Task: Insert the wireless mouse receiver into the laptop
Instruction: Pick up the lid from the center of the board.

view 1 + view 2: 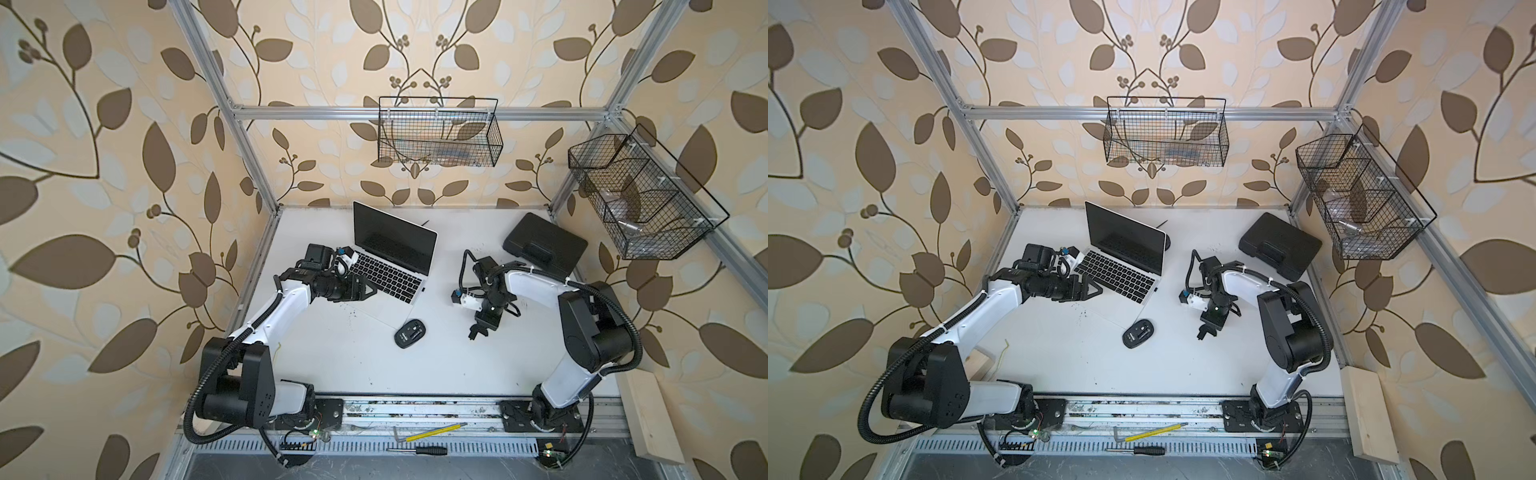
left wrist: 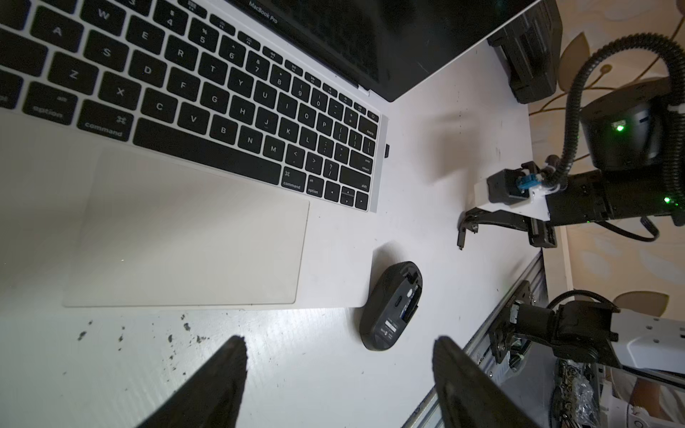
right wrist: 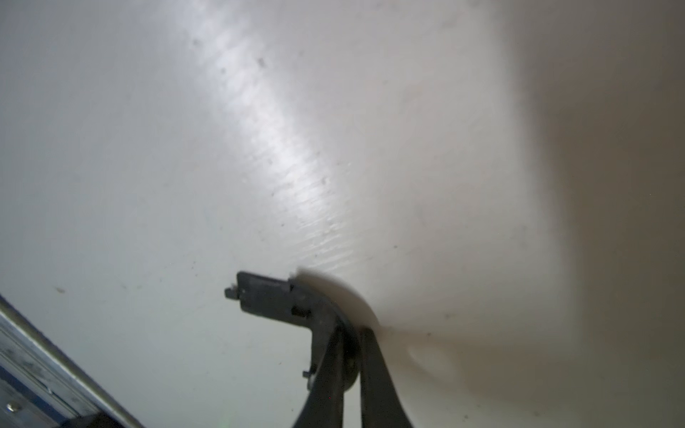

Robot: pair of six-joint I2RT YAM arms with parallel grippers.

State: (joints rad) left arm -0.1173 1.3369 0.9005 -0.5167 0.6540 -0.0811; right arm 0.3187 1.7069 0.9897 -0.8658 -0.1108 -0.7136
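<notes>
The silver laptop [image 1: 409, 291] [image 1: 1140, 296] [image 2: 185, 222] stands open at the table's back, left of middle. A tiny black nub, by its look the wireless mouse receiver [image 2: 386, 150], sticks out of the laptop's right side edge. The black mouse [image 1: 410, 332] [image 1: 1139, 332] [image 2: 393, 307] lies belly up at the laptop's front right corner, its compartment uncovered. My right gripper [image 1: 473, 334] [image 1: 1201, 336] [image 3: 350, 329] is to the right of the mouse, low over the table. It is shut on a curved black cover piece [image 3: 267, 296] [image 2: 460, 237]. My left gripper [image 1: 374, 291] [image 1: 1100, 289] [image 2: 341, 342] hangs open and empty by the laptop's front left.
A black plastic case [image 1: 544, 245] [image 1: 1281, 249] lies at the back right. Wire baskets hang on the back frame [image 1: 438, 133] and the right frame [image 1: 640, 199]. A screwdriver [image 1: 419, 450] and a yellow tool [image 1: 436, 432] lie on the front rail. Dark specks [image 2: 185, 328] dot the table.
</notes>
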